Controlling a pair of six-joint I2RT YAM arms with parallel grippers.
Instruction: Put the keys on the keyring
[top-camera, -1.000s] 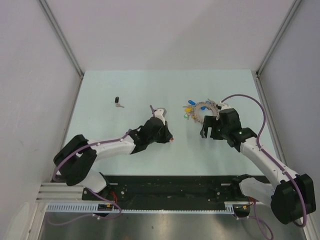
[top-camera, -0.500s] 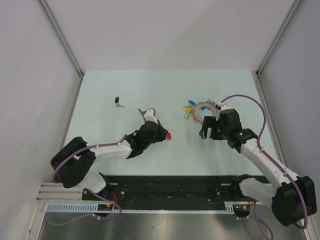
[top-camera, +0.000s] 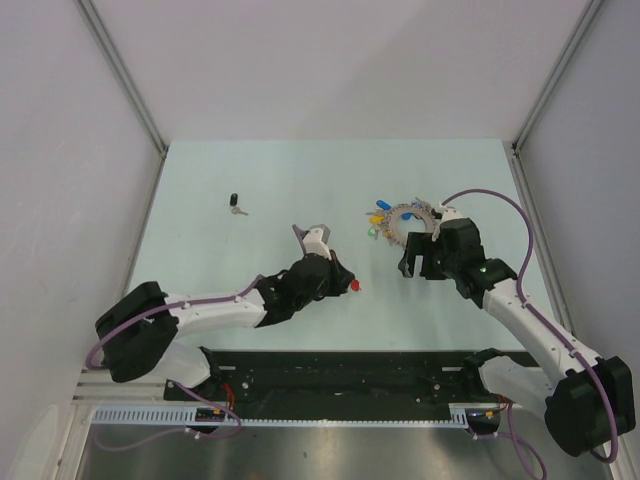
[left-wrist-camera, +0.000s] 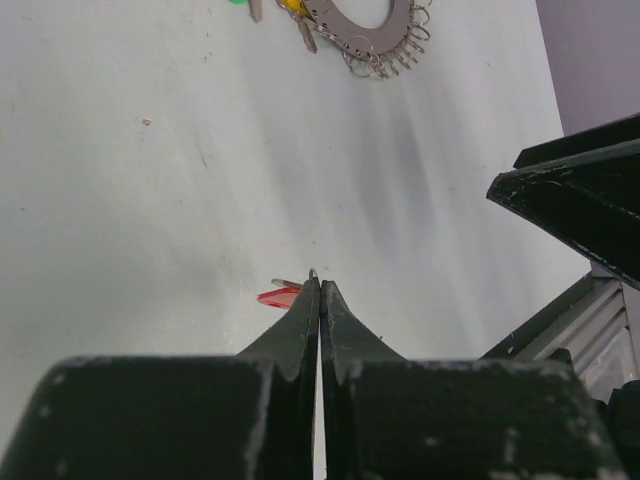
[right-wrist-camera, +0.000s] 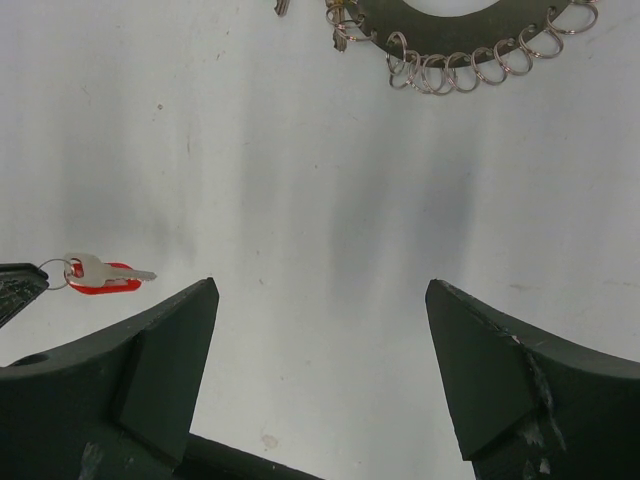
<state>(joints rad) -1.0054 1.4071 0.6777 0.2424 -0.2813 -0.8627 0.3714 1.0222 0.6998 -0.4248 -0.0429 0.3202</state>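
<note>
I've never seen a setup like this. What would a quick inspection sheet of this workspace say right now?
Surface: pale green table, a few faint specks.
Job's things: keyring lies flat on the far side, coloured keys attached; red key held by the left claw.
Clutter: black-headed key lying alone, far left.
Claws: left claw shut on the red key's little ring; right claw open, empty, near the keyring.
Cables: purple cables run along both arms.
Surroundings: white walls, metal frame posts.
</note>
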